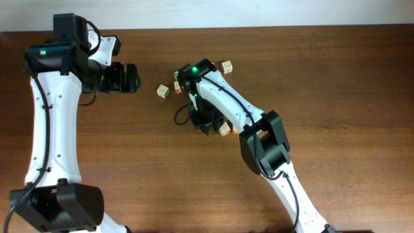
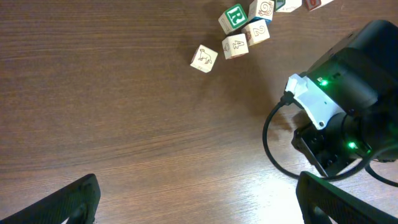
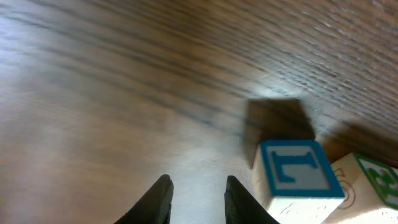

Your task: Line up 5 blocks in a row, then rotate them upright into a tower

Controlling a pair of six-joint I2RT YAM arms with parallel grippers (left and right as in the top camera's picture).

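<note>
Several small pale wooden blocks lie on the dark wood table. In the left wrist view a tight cluster (image 2: pixel 244 30) with a green R face sits at the top, and one block (image 2: pixel 204 58) stands apart. Overhead, three blocks (image 1: pixel 169 89) show left of the right arm, and two more (image 1: pixel 229 129) lie beside my right gripper (image 1: pixel 206 126). The right gripper (image 3: pixel 198 182) is narrowly open over bare table. A blue-T block (image 3: pixel 295 173) sits just right of its right finger, touching a green-printed block (image 3: pixel 376 180). My left gripper (image 1: pixel 132 77) (image 2: pixel 198 190) is wide open and holds nothing.
A lone block (image 1: pixel 227 66) lies beyond the right arm. The right arm's black wrist and cable (image 2: pixel 348 106) fill the right side of the left wrist view and hide part of the blocks overhead.
</note>
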